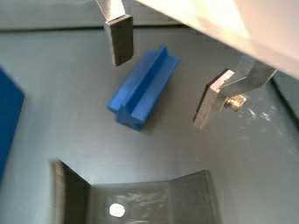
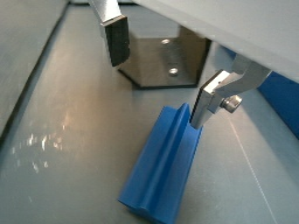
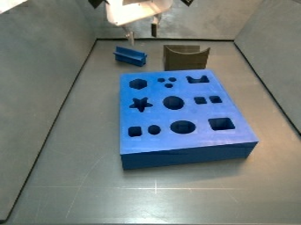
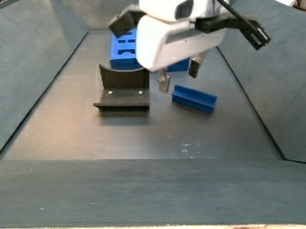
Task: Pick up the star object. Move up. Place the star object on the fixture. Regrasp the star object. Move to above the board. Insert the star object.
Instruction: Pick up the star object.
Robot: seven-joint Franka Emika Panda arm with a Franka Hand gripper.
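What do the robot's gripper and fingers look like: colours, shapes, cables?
The gripper has a boxy white body with black cables at its top. In both wrist views its fingers are flat silver plates with dark pads; one carries a brass-coloured screw.

In a side view we lose most of the board (image 4: 122,46) behind the pincer (image 4: 180,83) and its white housing; only a strip shows at about ten o'clock of the housing. In a wrist view the board (image 1: 10,118) is cut by the picture's edge. In the fixture (image 3: 184,56) we cannot make out any notch. The pincer (image 3: 129,33) fingers can be told apart there.
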